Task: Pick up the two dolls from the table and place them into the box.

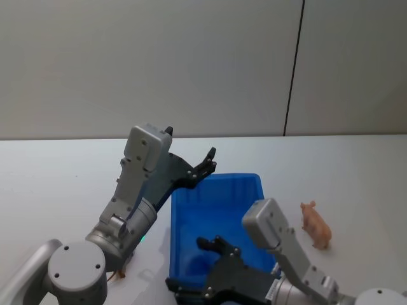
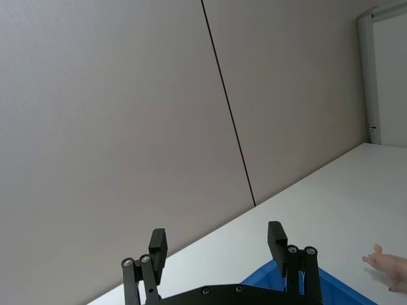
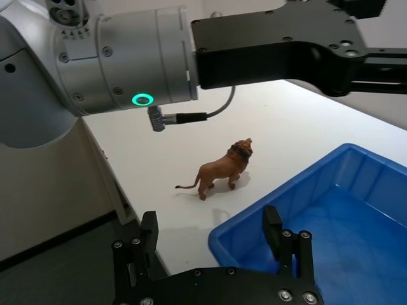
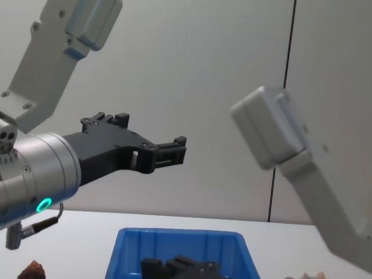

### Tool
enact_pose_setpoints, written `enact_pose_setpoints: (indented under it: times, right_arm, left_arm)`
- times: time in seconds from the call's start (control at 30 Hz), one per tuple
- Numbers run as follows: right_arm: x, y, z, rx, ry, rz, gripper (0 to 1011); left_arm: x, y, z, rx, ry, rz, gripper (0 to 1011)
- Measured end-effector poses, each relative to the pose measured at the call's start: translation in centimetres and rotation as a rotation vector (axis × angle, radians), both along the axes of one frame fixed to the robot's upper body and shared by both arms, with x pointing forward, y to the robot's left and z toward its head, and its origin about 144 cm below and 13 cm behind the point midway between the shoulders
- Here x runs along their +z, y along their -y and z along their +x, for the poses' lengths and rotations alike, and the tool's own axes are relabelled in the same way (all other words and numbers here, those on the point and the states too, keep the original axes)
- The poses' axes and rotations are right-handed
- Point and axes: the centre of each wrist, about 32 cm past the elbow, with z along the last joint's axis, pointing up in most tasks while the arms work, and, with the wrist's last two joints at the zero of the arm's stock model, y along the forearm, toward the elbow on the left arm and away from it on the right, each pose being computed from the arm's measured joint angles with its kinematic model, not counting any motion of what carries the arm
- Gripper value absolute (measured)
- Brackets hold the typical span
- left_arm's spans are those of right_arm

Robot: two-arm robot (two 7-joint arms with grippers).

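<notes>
The blue box stands on the white table in front of me. A pale pink pig-like doll stands on the table just right of the box. A reddish-brown lion-like doll stands on the table left of the box's near corner, under my left arm. My left gripper hangs open and empty, raised above the box's far left corner. Low over the box's near left end, my right gripper is open and empty too, with the brown doll beyond its fingers.
The left arm's grey forearm with its green light crosses above the brown doll. A plain wall rises behind the table's far edge. Bare tabletop lies on both sides of the box.
</notes>
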Motion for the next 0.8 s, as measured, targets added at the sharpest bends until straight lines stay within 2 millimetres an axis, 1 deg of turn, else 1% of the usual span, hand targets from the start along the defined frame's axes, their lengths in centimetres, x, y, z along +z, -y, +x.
enact_pose_setpoints:
  times: [0.57, 0.7, 0.8]
  right_arm:
    - [-0.09, -0.86, -0.05, 0.04, -0.009, -0.013, 1001]
    - [0.02, -0.63, 0.0, 0.039, -0.001, -0.001, 1001]
    - [0.34, -0.1, 0.09, 0.028, 0.016, 0.019, 1001]
  left_arm:
    - [0.0, 0.0, 0.0, 0.0, 0.0, 0.0, 1003]
    - [0.0, 0.0, 0.0, 0.0, 0.0, 0.0, 1003]
    - [0.0, 0.0, 0.0, 0.0, 0.0, 0.0, 1003]
